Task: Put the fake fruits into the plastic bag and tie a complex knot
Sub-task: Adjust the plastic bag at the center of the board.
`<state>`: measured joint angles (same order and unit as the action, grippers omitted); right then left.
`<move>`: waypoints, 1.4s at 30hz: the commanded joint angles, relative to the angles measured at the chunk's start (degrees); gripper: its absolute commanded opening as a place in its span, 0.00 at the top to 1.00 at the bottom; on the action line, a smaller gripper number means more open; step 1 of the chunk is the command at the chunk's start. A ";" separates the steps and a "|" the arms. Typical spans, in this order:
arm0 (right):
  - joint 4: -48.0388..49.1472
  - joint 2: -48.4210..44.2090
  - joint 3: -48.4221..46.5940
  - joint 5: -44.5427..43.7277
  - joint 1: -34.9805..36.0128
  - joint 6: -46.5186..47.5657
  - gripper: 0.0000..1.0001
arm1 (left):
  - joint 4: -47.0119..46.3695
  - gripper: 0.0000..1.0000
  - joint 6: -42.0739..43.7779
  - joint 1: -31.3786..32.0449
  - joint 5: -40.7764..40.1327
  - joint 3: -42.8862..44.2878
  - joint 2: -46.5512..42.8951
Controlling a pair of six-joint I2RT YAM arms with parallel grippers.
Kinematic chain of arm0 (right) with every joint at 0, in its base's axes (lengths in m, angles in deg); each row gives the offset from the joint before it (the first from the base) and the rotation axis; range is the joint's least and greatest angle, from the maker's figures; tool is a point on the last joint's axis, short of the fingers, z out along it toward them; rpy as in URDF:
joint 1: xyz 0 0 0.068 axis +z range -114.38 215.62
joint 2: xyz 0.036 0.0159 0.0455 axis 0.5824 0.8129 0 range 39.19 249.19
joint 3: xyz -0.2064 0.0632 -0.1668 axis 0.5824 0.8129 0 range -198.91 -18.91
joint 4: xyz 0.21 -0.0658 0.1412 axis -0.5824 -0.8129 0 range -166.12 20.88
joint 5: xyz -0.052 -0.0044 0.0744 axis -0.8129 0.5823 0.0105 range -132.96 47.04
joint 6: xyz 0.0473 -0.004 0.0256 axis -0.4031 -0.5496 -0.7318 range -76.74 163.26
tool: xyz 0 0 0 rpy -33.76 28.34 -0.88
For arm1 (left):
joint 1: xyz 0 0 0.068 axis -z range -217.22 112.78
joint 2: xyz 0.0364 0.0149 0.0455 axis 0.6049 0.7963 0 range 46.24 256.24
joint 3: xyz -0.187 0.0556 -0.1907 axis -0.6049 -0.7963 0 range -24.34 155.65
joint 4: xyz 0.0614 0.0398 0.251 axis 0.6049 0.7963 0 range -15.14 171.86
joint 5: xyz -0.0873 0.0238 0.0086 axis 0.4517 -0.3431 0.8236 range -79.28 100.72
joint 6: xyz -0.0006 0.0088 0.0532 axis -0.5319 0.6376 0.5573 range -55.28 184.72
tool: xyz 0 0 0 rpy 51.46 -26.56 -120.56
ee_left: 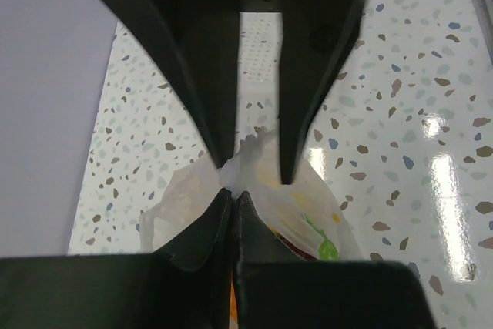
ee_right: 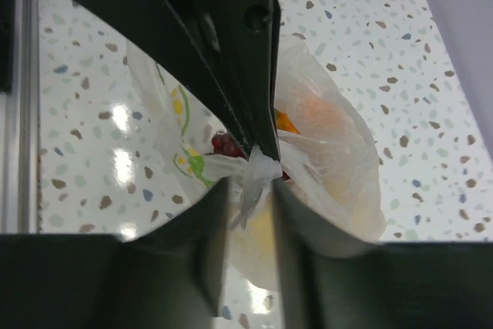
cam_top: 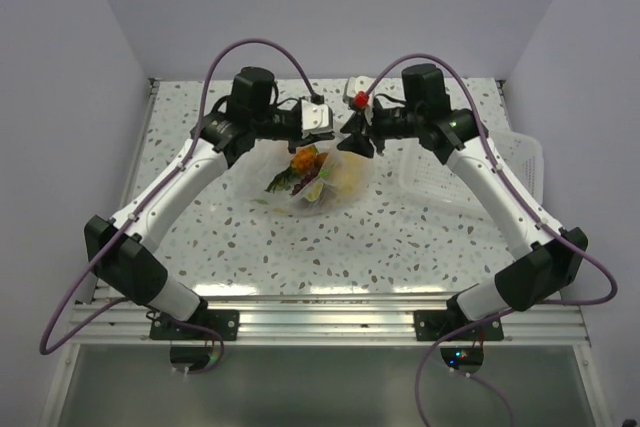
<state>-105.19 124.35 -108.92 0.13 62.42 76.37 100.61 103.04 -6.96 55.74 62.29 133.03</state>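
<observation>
The plastic bag [cam_top: 345,179] lies at the table's far middle with the fake fruits [cam_top: 306,159] inside, orange, yellow and dark red. Its neck is twisted into a whitish knot [ee_right: 260,169]. My left gripper [ee_left: 233,189] is shut on that knot, and in the right wrist view its fingers [ee_right: 258,125] come down from above onto it. My right gripper [ee_right: 250,184] is open, its fingers on either side of the knot's loose tail without pinching it. A dark red fruit [ee_right: 223,145] and an orange one [ee_right: 323,113] show through the plastic.
A white slotted tray [cam_top: 522,162] stands at the right edge of the speckled table [cam_top: 300,247]. Both arms reach in over the table's middle and meet above the bag. Walls close in the left, right and back sides.
</observation>
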 commanded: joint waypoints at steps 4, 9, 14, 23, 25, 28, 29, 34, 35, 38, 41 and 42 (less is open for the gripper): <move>7.94 -4.55 5.89 2.34 -7.10 -3.57 0.01 | -2.03 1.00 -1.85 -0.46 1.65 2.75 0.76; 26.09 -8.17 19.32 10.07 -11.07 0.02 0.01 | -2.03 1.00 -3.95 -2.04 6.66 3.46 1.28; 41.86 -1.52 21.12 17.72 -10.99 -3.13 0.01 | -0.27 1.00 -4.13 -2.75 9.04 5.48 2.86; 45.78 7.81 14.18 29.76 -7.48 -0.79 0.01 | 0.17 1.00 -4.84 -3.63 13.26 7.68 5.15; 40.15 8.96 12.68 31.26 -6.33 4.49 0.01 | -0.53 1.00 -4.84 -3.80 13.61 7.68 5.68; 28.98 11.85 9.26 32.31 -4.84 14.25 0.01 | -2.11 1.00 -5.54 -4.33 13.96 7.85 6.29; 26.69 12.74 7.85 32.58 -4.57 17.40 0.01 | -2.90 1.00 -6.85 -4.51 13.79 7.94 6.38; 7.45 15.38 6.17 33.46 -4.22 31.30 0.12 | -9.93 1.00 -11.86 -7.67 13.70 7.50 7.35; 4.81 15.56 6.08 33.37 -4.31 36.37 0.13 | -10.46 1.00 -12.31 -8.02 13.70 7.41 7.52; -4.51 16.60 5.39 33.64 -4.66 44.47 0.11 | -12.04 1.00 -12.22 -8.81 13.00 7.33 8.23; -14.17 18.36 3.11 34.25 -4.75 50.38 0.10 | -13.10 1.00 -12.92 -8.90 12.73 7.24 9.02; -14.37 18.80 2.40 35.21 -4.75 49.70 0.11 | -14.15 1.00 -13.36 -8.90 12.73 6.98 9.10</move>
<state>-105.91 141.67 -103.20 31.87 58.05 116.71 94.21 91.24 -15.00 68.22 67.68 142.51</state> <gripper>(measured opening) 0.898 0.027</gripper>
